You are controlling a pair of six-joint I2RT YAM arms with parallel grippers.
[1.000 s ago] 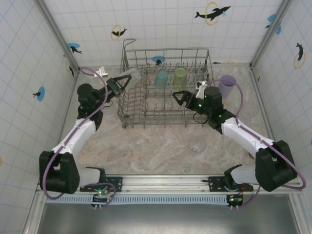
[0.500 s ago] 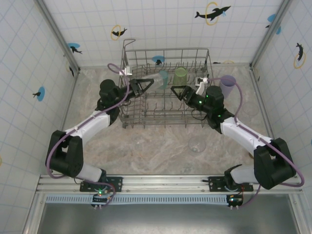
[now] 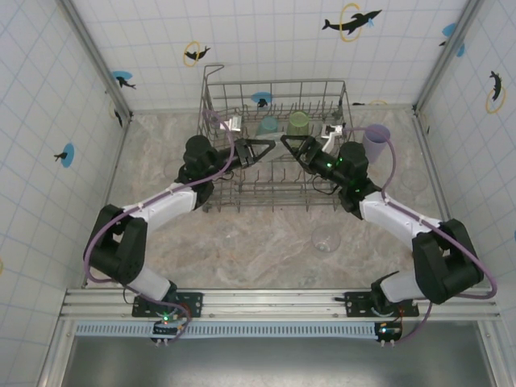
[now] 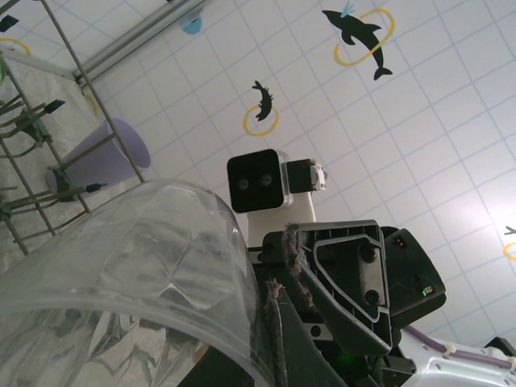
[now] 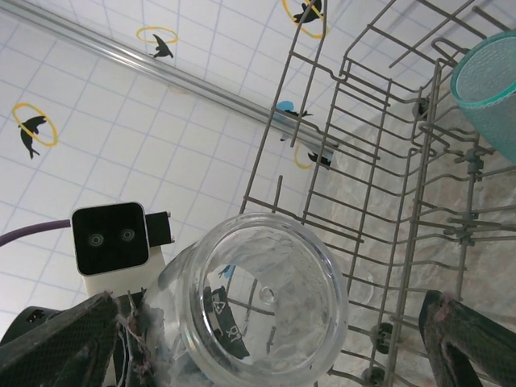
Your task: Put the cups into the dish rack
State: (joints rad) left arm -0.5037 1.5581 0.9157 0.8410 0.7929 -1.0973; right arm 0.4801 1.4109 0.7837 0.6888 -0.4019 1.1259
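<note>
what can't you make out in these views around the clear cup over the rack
- Left wrist view: the clear cup hides the dish rack floor beneath.
- Top view: that cup is too see-through against the wires to read the grip spot.
- Right wrist view: the teal cup is cut by the right edge, so its seating is unknown.
- Top view: the loose clear cups are faint, so the count is unsure.

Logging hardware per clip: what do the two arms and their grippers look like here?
The left arm and right arm have black joints, white links and a purple cable looped alongside. The left gripper and right gripper are black, with angular open-frame fingers and a white camera block behind.
</note>
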